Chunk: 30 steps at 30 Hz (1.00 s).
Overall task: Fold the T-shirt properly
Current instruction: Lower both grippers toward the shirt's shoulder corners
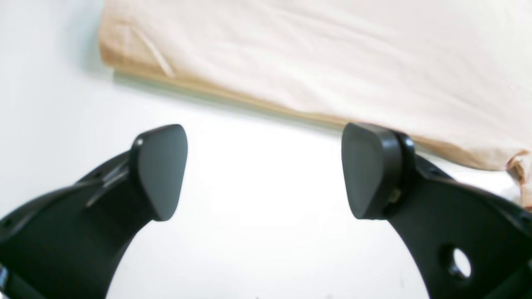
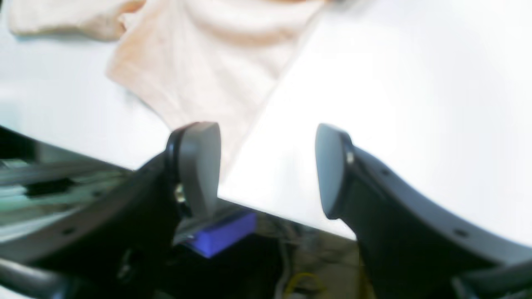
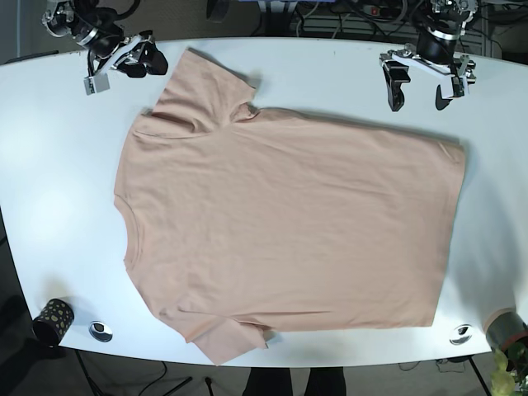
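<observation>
The left claw (image 3: pixel 422 89), open and empty at the upper right, is hovering near the T-shirt (image 3: pixel 289 223) hem, while the open right claw (image 3: pixel 140 58) is moving toward the sleeve on the counter (image 3: pixel 49 206).

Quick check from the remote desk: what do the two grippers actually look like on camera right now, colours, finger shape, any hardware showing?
Both are black, curved two-finger claws. The left gripper has dark rounded teardrop pads and a round hole in one finger. The right gripper has greyer pads with small silvery screws. From the base view, both wrists show silver-white brackets.
</observation>
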Tool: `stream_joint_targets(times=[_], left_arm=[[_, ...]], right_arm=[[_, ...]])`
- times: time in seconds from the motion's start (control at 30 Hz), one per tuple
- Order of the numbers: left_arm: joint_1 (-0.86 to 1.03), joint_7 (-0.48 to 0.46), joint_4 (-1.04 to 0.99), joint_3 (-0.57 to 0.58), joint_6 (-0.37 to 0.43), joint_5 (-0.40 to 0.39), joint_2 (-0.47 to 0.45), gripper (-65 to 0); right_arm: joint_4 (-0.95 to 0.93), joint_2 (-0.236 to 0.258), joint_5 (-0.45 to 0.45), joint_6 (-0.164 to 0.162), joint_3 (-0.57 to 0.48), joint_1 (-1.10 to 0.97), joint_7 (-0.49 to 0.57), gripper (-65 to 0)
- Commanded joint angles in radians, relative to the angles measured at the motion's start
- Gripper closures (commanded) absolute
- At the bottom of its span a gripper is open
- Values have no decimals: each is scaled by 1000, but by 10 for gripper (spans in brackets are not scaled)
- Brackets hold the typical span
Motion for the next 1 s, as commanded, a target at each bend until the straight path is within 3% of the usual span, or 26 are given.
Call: stream_joint_targets(times=[0.0, 0.23, 0.37, 0.57, 0.83, 0.97], left_arm=[[0, -17, 17, -5, -1, -9, -4, -536], [-25, -3, 14, -3, -4, -9, -6, -536], [-43, 18, 14, -5, -63, -9, -15, -533], [-49, 18, 14, -33, -80, -9, -16, -532], [-68, 21, 14, -60, -80, -8, -19, -532], [-102, 24, -1, -89, -80, -49, -18, -533]], right_arm=[[-11, 13, 60, 13, 3, -5, 11, -347], [-65, 13, 92, 13, -90, -5, 11, -347], [-94, -4, 92, 13, -155, -5, 16, -346], [-108, -44, 79, 13, -164, -5, 16, -346], [-106, -67, -12, 13, -162, 47, 17, -341], [-106, -76, -24, 13, -158, 79, 17, -266]])
